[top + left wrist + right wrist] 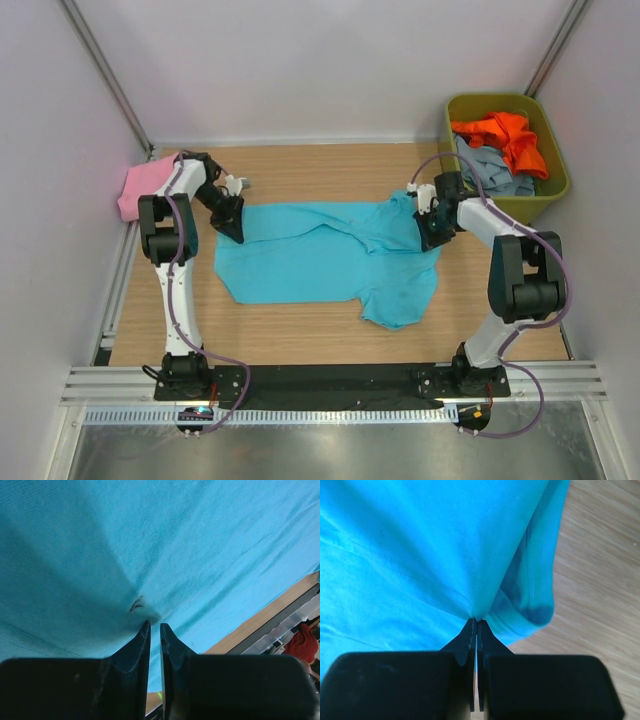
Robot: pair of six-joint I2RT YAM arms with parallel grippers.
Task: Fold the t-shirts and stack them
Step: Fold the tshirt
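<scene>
Table [300,340] first: wood top, and across its middle we see the turquoise tee [320,265] spread mostly flat, w/ a rumpled fold running toward its right end and one flap reaching toward the near edge. Bin [557,185], olive green, sits at the far right corner. Inside it an orange tee [510,135] lies on top of a grey-blue tee [495,172]. Pink tee [140,187] is bunched at the far left edge, beside the left arm. Left gripper [154,627] is at the turquoise tee's far left corner: jaws nearly closed, slim gap, cloth lying flat beneath the tips, so we read no pinch. Right gripper [476,622] is at the far right corner, jaws pressed together on a gathered hem, w/ bare wood just beside it.
</scene>
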